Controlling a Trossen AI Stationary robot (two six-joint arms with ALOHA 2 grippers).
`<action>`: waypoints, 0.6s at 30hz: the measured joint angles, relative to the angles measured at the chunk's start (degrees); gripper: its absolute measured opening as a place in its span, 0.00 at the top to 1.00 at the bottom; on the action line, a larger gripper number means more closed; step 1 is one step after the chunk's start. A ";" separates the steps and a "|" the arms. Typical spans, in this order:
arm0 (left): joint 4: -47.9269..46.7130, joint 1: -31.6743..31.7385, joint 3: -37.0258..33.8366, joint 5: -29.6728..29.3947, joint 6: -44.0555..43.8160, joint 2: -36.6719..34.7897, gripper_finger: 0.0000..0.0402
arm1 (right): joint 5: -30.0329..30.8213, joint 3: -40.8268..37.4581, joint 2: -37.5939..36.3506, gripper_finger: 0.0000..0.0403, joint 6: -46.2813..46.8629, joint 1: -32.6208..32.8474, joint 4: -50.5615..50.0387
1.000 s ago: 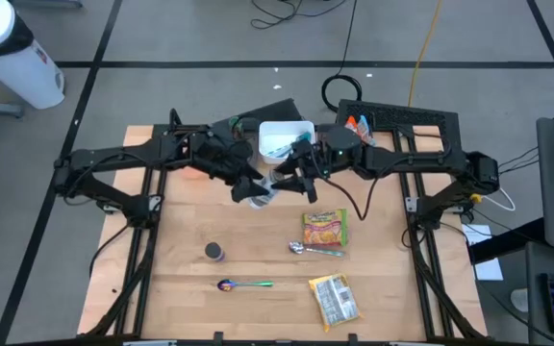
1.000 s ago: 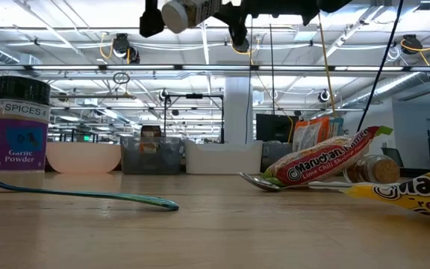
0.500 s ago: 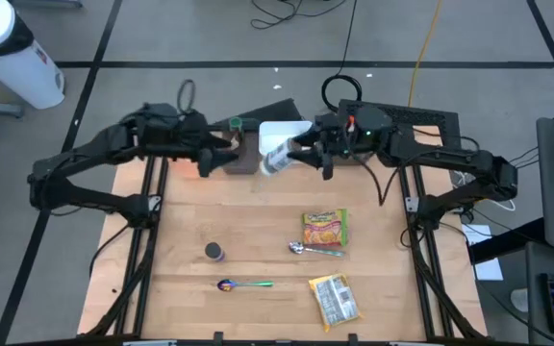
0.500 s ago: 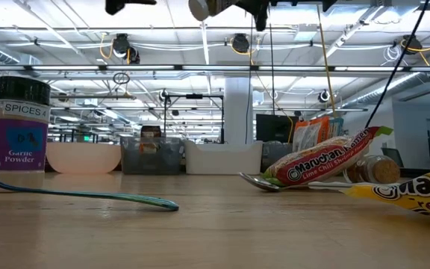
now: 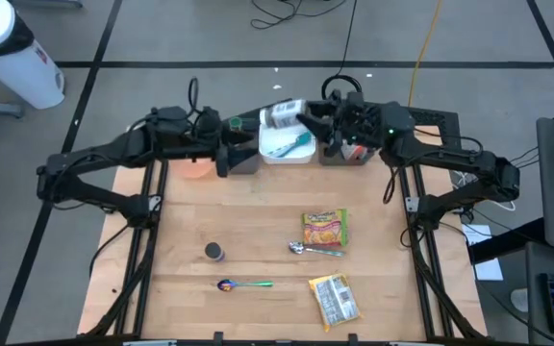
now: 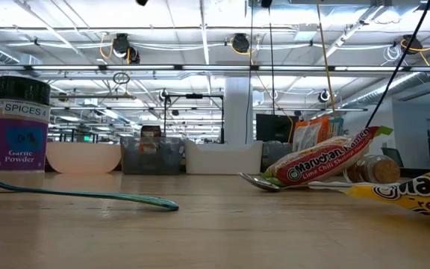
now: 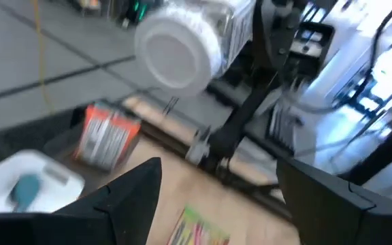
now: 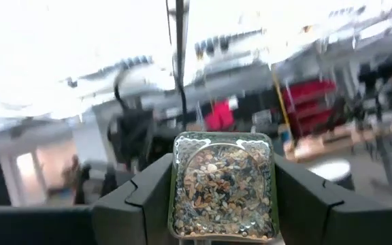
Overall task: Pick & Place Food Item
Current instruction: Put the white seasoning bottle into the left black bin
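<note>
While the right gripper [image 5: 303, 115] clamps it, a clear spice jar [image 5: 284, 114] with a white lid lies sideways in the air over the far rim of the white bin [image 5: 302, 154]. Right wrist view: jar bottom [image 8: 222, 185] wedged between both fingers, speckled seasoning visible through the glass. Left wrist view: white lid [image 7: 175, 54] faces the camera, jar held high.

Left gripper [image 5: 227, 157] hovers over the grey bin [image 5: 245, 163] just beside the white bin; its jaws stand wide, nothing between them.

A teal utensil [image 5: 294, 146] lies in the white bin. An orange bowl [image 5: 196, 171] sits by the left arm.

Nearer on the wooden table [image 5: 258, 240]: a Maruchan ramen packet [image 5: 324, 229], metal spoon [image 5: 314, 250] just beside it, second ramen packet [image 5: 335, 299], garlic powder jar [image 5: 215, 252], teal-handled spoon [image 5: 244, 284].
</note>
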 joint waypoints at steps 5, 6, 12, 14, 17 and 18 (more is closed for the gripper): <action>9.98 0.12 0.03 0.29 0.51 4.46 0.26 | 1.22 0.11 0.58 0.53 1.34 0.07 7.66; 12.29 0.11 0.00 0.32 0.47 5.46 0.26 | 1.24 0.11 0.68 0.53 1.56 0.07 8.24; 28.10 0.14 0.04 0.76 0.89 11.67 0.26 | 2.41 0.11 1.64 0.53 2.78 0.59 10.93; 33.21 0.14 0.02 0.75 0.98 13.27 0.26 | 2.35 0.09 2.11 0.53 2.88 0.64 11.44; 38.48 0.18 0.02 0.72 1.84 14.79 0.26 | 2.35 0.07 2.97 0.53 3.35 0.96 12.94; 39.38 0.18 0.02 0.73 2.10 15.16 0.26 | 2.34 0.07 3.02 0.53 3.87 0.96 12.86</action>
